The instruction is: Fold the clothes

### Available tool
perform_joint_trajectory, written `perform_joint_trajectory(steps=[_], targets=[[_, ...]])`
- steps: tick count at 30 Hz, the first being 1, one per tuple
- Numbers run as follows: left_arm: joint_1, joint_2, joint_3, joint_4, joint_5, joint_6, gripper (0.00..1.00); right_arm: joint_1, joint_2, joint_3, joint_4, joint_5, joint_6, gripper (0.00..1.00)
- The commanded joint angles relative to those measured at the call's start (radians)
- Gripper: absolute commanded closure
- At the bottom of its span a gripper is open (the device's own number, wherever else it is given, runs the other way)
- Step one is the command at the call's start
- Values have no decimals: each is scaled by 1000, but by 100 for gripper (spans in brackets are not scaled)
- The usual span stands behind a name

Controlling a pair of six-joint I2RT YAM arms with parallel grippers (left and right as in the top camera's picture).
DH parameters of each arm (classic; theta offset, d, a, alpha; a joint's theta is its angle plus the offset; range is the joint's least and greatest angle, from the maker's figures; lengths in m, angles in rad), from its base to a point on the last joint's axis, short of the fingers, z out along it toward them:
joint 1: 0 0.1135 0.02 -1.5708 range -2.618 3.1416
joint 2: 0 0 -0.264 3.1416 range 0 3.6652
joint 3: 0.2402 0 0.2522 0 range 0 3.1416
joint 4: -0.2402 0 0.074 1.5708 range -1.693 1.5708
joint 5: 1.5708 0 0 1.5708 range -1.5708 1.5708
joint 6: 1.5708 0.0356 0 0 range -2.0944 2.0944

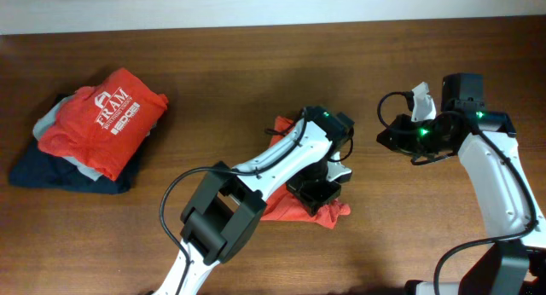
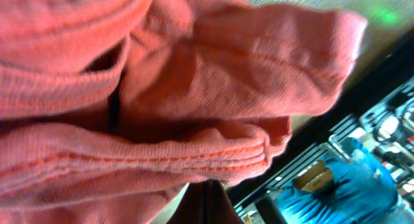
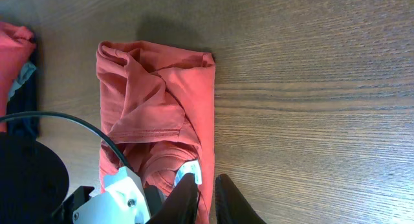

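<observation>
The clothes include one orange-red T-shirt [image 1: 299, 211], folded into a narrow strip near the table's middle. In the right wrist view the shirt [image 3: 155, 101] lies lengthwise, its white neck tag [image 3: 189, 174] at the near end. My left gripper [image 1: 317, 194] rests on the shirt, jaws shut. In the left wrist view its dark fingertips [image 2: 207, 201] meet against a stitched hem of the shirt [image 2: 194, 75], and no cloth shows between them. My right gripper [image 1: 386, 137] hovers over bare wood right of the shirt. Its fingers [image 3: 206, 195] stand a narrow gap apart, holding nothing.
A pile of folded garments sits at the far left: a red shirt with a white FRAM logo [image 1: 107, 116] on top of grey [image 1: 49, 116] and navy [image 1: 51, 171] pieces. The left arm's white link [image 3: 119, 191] crosses over the shirt.
</observation>
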Motion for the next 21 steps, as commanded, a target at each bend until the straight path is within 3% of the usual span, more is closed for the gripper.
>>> perform_joint_trajectory(steps=[1, 6, 9, 11, 15, 21], targets=[[10, -12, -4, -5, -96, -35, 99, 0, -17, 13, -2, -6, -3, 84], [83, -120, -2, 71, -198, -142, 99, 3, -17, 13, -5, -45, -18, 84], [158, -217, -2, 128, -309, -213, 99, 44, -17, 13, -3, -180, -167, 84], [213, -263, -2, 164, -354, -243, 99, 98, -16, 13, 6, -196, -187, 84], [314, -286, -3, 212, -376, -283, 99, 264, 4, 13, 79, -141, -187, 84], [407, -258, -53, 222, -336, -303, 98, 486, 94, 13, 154, 108, -219, 85]])
